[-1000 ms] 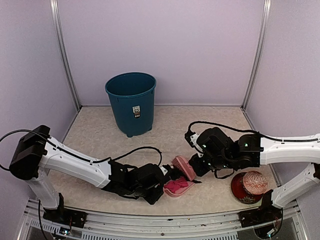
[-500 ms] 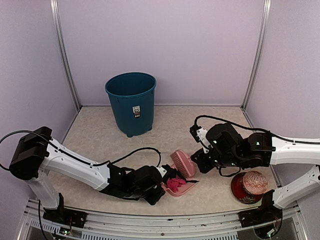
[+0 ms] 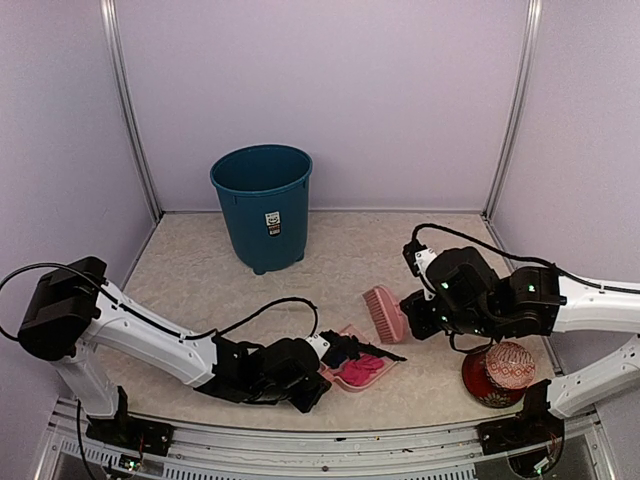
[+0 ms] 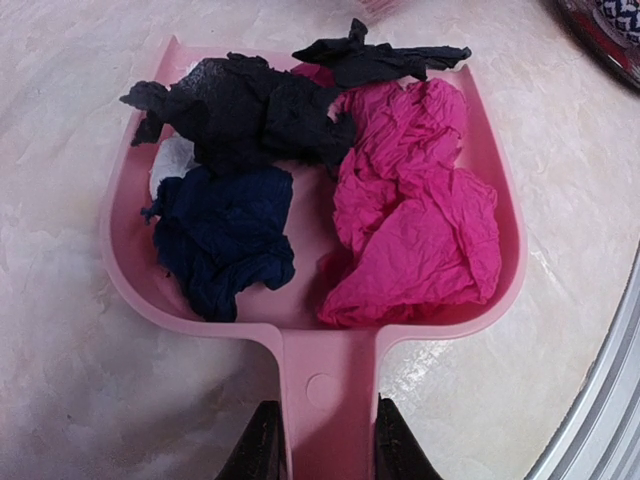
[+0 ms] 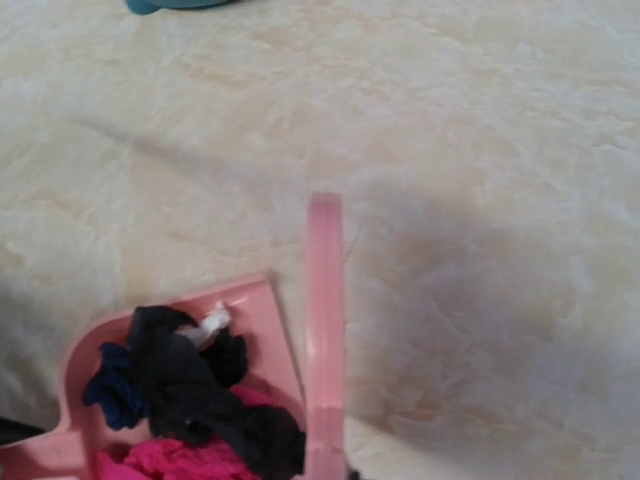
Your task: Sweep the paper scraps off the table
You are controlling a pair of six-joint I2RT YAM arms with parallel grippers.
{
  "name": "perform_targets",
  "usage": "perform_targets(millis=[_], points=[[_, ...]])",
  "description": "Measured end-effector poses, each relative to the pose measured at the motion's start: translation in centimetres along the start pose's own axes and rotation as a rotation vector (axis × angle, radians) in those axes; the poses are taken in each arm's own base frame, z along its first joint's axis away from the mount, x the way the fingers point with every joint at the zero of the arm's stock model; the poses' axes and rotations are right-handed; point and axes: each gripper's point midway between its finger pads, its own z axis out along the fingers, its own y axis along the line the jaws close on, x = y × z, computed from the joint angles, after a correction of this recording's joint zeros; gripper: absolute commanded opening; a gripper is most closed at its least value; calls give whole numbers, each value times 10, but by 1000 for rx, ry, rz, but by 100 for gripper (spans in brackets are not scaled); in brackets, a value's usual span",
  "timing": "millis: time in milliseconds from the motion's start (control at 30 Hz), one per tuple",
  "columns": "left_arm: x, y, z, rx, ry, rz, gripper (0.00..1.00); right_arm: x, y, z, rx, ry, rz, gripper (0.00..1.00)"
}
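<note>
**Scraps in the pan, both grippers clamped**

Left gripper (image 4: pixel 322 445): jaws closed on the handle of the pale pink plastic dustpan (image 4: pixel 130 270). The pan lies flat at near centre.

Right gripper (image 3: pixel 410 312): closed on the pale pink plastic brush (image 3: pixel 383 312), just far-right of the pan and apart from it.

Crumpled paper scraps (image 4: pixel 410 220) in magenta, black and navy are piled inside the pan. One black scrap hangs over its open far lip.

Surface is a beige marbled table (image 3: pixel 200 270), with lavender walls on three sides.

- Teal plastic waste bin (image 3: pixel 262 205): far left, well apart.
- Red patterned ball (image 3: pixel 510 364): near right on a dark dish (image 3: pixel 478 388), beside the right arm.
- Metal front edge (image 3: pixel 300 438): close on the near side of the pan.
- Bare surface lies between the pan and the bin.
</note>
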Motion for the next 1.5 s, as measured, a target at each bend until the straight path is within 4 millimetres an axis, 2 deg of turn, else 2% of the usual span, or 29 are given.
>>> perform_targets(millis=[467, 1000, 1267, 1500], points=[[1, 5, -1, -12, -42, -23, 0, -2, -33, -14, 127, -65, 59, 0], [0, 31, -8, -69, -49, -57, 0, 26, -80, -10, 241, -52, 128, 0], [-18, 42, -20, -74, -94, -102, 0, 35, -98, -7, 252, -61, 207, 0], [-31, 52, -27, -86, -123, -133, 0, 41, -106, -7, 242, -72, 267, 0]])
